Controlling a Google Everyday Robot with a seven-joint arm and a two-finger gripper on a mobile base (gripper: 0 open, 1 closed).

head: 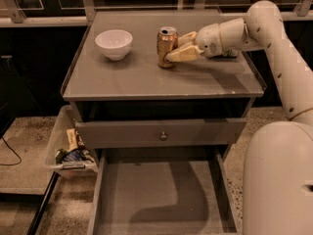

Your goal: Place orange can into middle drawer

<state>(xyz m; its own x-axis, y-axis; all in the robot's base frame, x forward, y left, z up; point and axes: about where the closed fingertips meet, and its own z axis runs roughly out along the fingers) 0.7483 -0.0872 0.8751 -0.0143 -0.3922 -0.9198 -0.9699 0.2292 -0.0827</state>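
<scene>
The orange can (166, 45) stands upright on the grey cabinet top (146, 80), right of centre. My gripper (177, 47) reaches in from the right at can height. Its fingers are open and straddle the can: the near finger (182, 55) lies against the can's front right side, and the far finger (188, 36) is just behind it. The can rests on the top. The middle drawer (146, 199) is pulled out low at the front, wide and shallow, with a bare grey floor.
A white bowl (114, 43) sits on the cabinet top left of the can. A shut drawer front with a round knob (163, 135) is above the open drawer. A plastic bin of packets (68, 153) stands on the floor at left. My white body (281, 180) fills the lower right.
</scene>
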